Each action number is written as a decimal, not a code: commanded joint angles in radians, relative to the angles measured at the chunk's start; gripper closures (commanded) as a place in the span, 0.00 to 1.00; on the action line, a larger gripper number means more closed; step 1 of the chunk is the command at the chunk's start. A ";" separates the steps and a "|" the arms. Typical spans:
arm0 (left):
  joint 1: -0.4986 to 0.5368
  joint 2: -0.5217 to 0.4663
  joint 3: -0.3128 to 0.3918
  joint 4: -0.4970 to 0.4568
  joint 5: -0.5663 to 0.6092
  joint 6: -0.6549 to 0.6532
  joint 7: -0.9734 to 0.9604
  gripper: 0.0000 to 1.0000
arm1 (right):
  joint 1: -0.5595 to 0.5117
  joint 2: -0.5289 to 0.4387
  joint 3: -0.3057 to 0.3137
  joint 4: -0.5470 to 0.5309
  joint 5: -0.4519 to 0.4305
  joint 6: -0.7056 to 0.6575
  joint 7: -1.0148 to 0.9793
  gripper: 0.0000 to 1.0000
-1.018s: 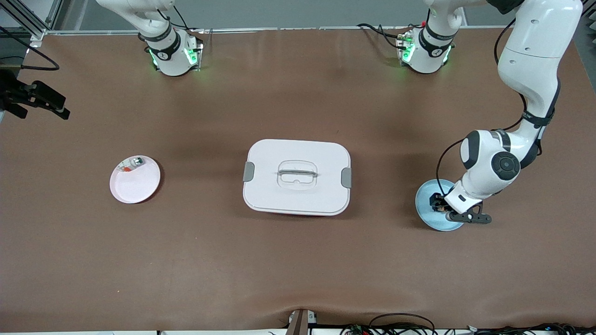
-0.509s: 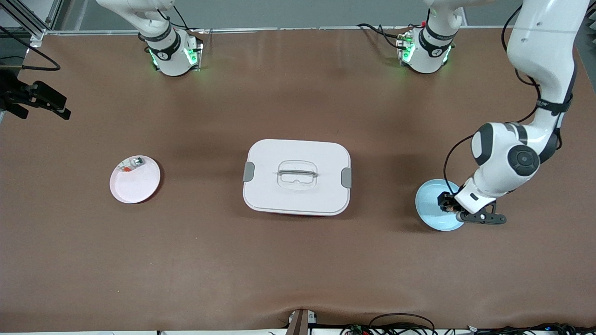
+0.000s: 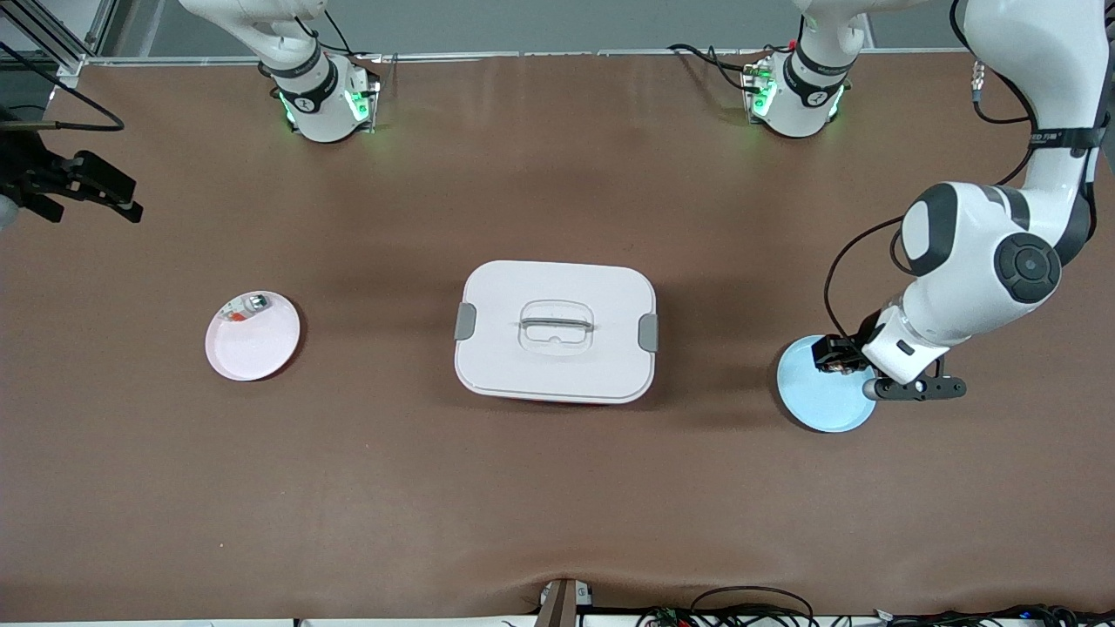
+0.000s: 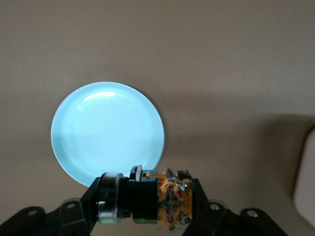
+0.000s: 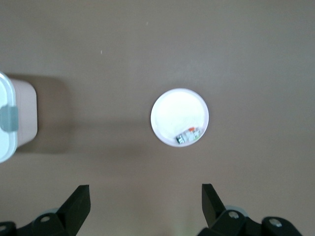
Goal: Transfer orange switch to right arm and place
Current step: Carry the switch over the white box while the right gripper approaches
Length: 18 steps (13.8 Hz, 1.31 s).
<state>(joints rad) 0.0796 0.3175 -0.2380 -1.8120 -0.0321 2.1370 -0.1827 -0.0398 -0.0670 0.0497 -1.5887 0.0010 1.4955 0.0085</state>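
- The left gripper point(image 3: 838, 363), a black two-finger tool on the white jointed left arm, hangs in the air over the round light-blue plate point(image 3: 819, 402), above the plate's rim at about 1 o'clock in the front view; its jaws are pressed together on the orange switch point(image 4: 162, 201), a small black blocky part with an orange-tan middle section and a silver ring at 1 end
- In the left wrist view the orange switch lies crosswise between the black fingers point(image 4: 206, 216), clear of the light-blue plate point(image 4: 108, 130) below it; the plate's face is bare
- In the front view the orange switch point(image 3: 834, 365) shows only as a dark speck at the gripper tip; its detail there is too small to tell
- The right gripper point(image 5: 145, 201) waits up in the air, its 2 black fingers point(image 5: 78, 202) spread wide with nothing between them; in the right wrist view it hangs over brown table near the round pale-pink plate point(image 5: 177, 110)
- The pale-pink plate point(image 3: 257, 344) sits toward the right arm's end of the table; a small silver-and-green piece with red-orange bits point(image 3: 246, 306) lies in it, at about 11 o'clock against the rim in the front view
- The white rectangular lidded box point(image 3: 556, 331), with a moulded handle on top and 2 grey side clips, stands at the middle of the brown table point(image 3: 557, 505), between the 2 plates and well apart from each
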 commanded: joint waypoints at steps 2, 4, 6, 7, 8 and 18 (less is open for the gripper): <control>0.006 -0.005 -0.093 0.095 -0.049 -0.114 -0.225 1.00 | 0.057 0.001 0.001 0.013 0.014 -0.098 0.005 0.00; 0.002 -0.001 -0.130 0.123 -0.101 -0.114 -0.331 1.00 | 0.061 -0.014 -0.001 -0.007 0.110 -0.135 0.007 0.00; -0.009 0.012 -0.168 0.160 -0.147 -0.112 -0.435 1.00 | 0.087 -0.051 0.001 -0.059 0.145 -0.126 0.025 0.00; -0.017 0.015 -0.193 0.177 -0.157 -0.114 -0.504 1.00 | 0.101 -0.066 0.001 -0.076 0.166 -0.124 0.043 0.00; -0.043 0.038 -0.207 0.209 -0.158 -0.112 -0.585 1.00 | 0.110 -0.079 0.001 -0.098 0.203 -0.120 0.077 0.00; -0.365 0.233 -0.198 0.485 -0.150 -0.059 -1.399 1.00 | 0.214 -0.274 0.016 -0.464 0.531 0.221 0.289 0.00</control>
<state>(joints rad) -0.2421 0.4944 -0.4463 -1.3981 -0.1795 2.0604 -1.4591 0.1357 -0.3158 0.0614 -2.0059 0.4843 1.6591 0.2276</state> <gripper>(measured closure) 0.273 0.000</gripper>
